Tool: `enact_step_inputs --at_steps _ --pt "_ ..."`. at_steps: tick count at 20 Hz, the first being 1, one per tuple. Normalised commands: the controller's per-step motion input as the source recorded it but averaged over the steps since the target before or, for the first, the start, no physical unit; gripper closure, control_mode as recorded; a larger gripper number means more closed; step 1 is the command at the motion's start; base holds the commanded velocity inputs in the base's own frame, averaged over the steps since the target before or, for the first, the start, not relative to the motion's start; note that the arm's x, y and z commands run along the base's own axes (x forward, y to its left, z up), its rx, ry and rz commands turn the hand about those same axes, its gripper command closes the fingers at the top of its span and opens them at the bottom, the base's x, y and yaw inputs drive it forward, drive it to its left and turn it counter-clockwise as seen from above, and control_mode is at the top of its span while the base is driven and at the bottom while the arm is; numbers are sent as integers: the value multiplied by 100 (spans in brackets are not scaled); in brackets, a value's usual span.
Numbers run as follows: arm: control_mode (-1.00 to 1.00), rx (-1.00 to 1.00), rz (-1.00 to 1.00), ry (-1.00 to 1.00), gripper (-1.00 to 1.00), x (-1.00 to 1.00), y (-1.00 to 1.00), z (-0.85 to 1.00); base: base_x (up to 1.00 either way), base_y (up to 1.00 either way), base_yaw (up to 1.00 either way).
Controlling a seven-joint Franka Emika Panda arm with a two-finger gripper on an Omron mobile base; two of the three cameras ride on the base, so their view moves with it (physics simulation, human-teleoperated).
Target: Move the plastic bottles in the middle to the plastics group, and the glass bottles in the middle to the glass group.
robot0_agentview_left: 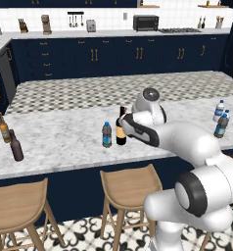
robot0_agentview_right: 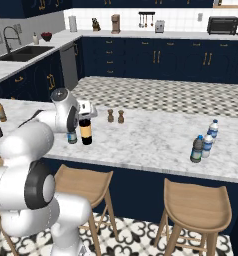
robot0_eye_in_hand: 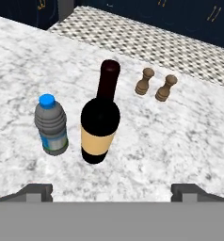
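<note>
Wine btl (robot0_agentview_left: 121, 133) upright beside grey water btl (robot0_agentview_left: 106, 136).

Even, bright, flat light falls over my views, with no glare. On the marble tabletop (robot0_eye_in_hand: 180, 141) the wine bottle (robot0_eye_in_hand: 100, 123) casts barely a faint smudge of shadow (a rendered look). Edges are soft, slightly blurred; no bending at the frame corners.

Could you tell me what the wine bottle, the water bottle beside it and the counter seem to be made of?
Wine bottle: probably dark glass, smooth, tan label. Water bottle: likely plastic, grey-tinted, ribbed, blue cap. Counter: looks like marble, white with grey veining.
</note>
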Motion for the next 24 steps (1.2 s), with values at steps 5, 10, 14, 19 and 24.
enact_step_inputs --at_steps 5,10,14,19,24 --pt "-100 12 0 0 -100 -6 5 -9 0 0 0" --pt "-100 7 0 0 -100 2 0 -1 0 0 0" --pt "-100 0 0 0 -100 12 0 -1 0 0 0" --pt "-100 0 0 1 -100 20 16 -5 0 0 0" --pt "-100 0 0 2 -100 19 13 -8 0 0 0"
